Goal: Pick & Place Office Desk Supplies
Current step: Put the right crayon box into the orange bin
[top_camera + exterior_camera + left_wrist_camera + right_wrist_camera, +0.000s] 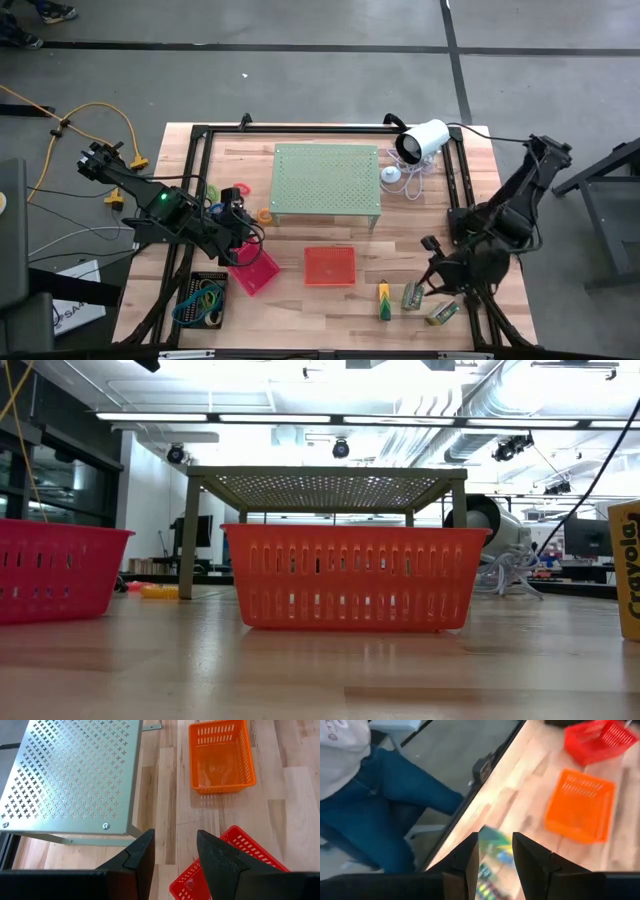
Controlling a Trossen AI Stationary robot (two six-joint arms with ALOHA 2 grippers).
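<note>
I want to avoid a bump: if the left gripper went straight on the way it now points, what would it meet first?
Probably bare table. The left gripper, fingers open, points down at the wood between the green perforated stand and the red basket. Depth is unclear, so it may just clip the red basket's rim.

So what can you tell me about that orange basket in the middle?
The orange basket is a small square tray that looks like plastic, with walls made of thin upright slats and a solid rim. It sits flat and upright on the wooden table, in front of the pale green perforated stand. It looks empty inside. A pink basket lies to one side, apart from it. Nothing touches it but the table.
</note>
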